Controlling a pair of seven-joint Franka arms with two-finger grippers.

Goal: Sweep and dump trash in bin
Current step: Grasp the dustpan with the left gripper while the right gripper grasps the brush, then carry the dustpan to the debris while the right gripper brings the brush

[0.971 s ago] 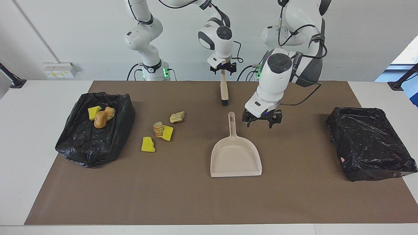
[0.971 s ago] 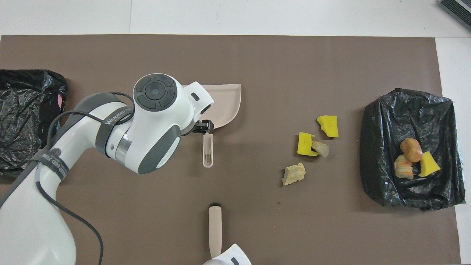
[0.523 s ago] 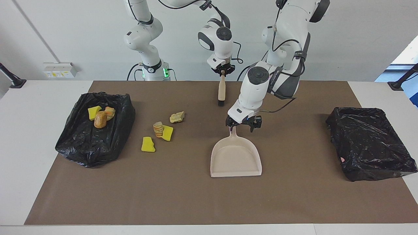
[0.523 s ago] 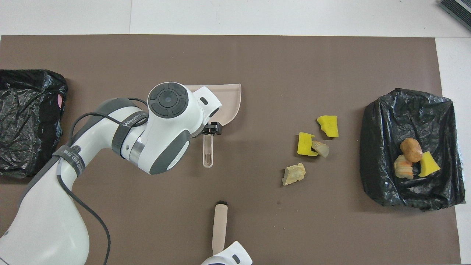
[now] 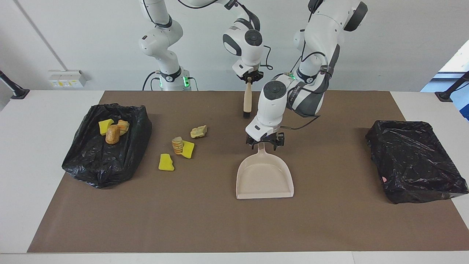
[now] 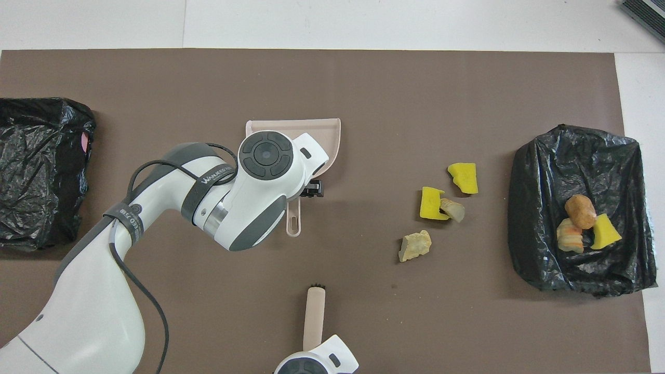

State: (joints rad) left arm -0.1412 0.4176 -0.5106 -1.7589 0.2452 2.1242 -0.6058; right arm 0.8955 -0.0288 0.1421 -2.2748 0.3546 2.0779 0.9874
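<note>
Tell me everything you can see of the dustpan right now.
The dustpan is a beige, plastic-looking scoop with low side walls, an open flat lip pointing away from the robots, and a slim handle with a hanging hole pointing toward them. It lies flat and empty on the brown mat mid-table. The left gripper, fingers spread, is down at the handle; a grip is not evident.

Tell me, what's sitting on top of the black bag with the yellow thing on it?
Three scraps lie on that black bag: a yellow sponge chunk, an orange-brown lump and a striped bread-like piece. Whatever the plastic covers underneath cannot be seen.
</note>
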